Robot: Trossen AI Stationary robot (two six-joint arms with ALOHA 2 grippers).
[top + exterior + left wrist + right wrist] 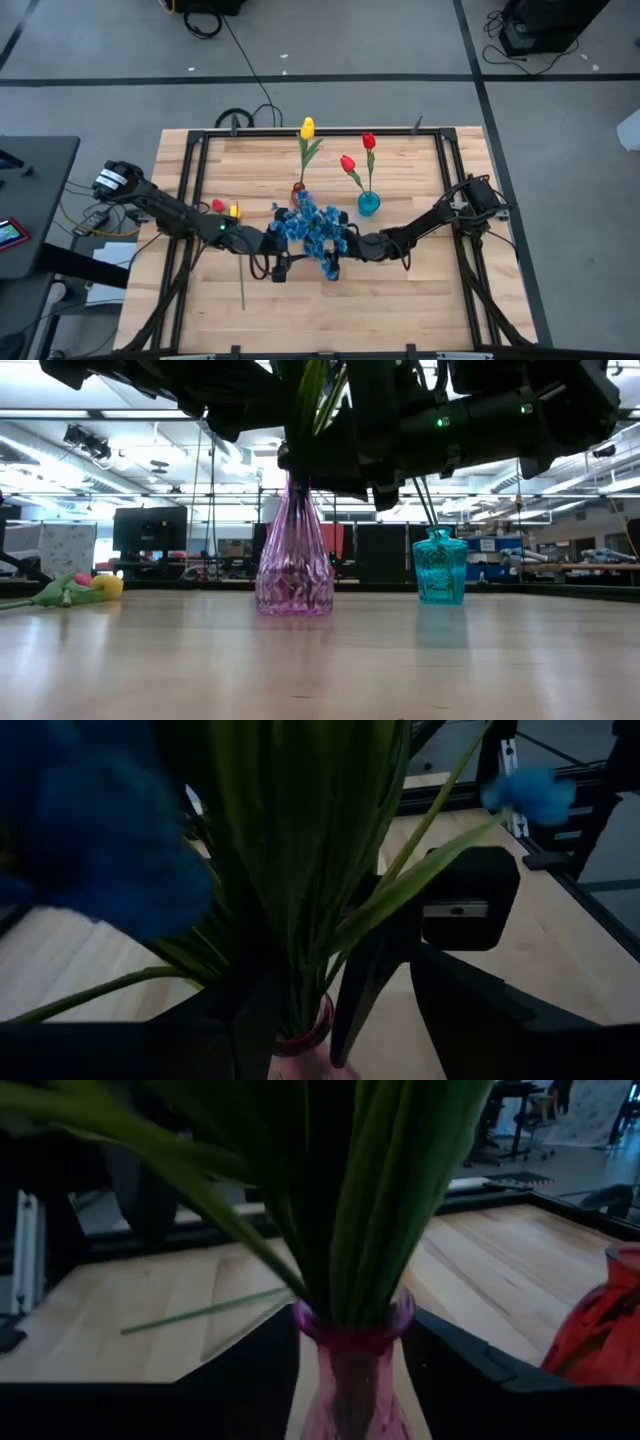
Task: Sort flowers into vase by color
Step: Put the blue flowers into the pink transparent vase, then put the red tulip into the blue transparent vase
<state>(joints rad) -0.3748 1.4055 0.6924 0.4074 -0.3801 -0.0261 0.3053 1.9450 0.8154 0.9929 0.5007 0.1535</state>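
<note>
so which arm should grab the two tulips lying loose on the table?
Left, probably. The loose red and yellow tulips lie on the left side, right beside the left arm. The left tool is nearer them than the right tool, which would have to reach past the blue bunch.

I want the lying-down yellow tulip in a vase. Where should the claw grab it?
Probably its thin stem, from straight above: the yellow tulip lies flat on the table, with its head crowded right beside a red tulip.

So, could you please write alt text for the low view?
A pink vase holding green stems stands mid-table, a teal vase to its right. Dark robot arms crowd the top; a yellow tulip lies far left.
</note>
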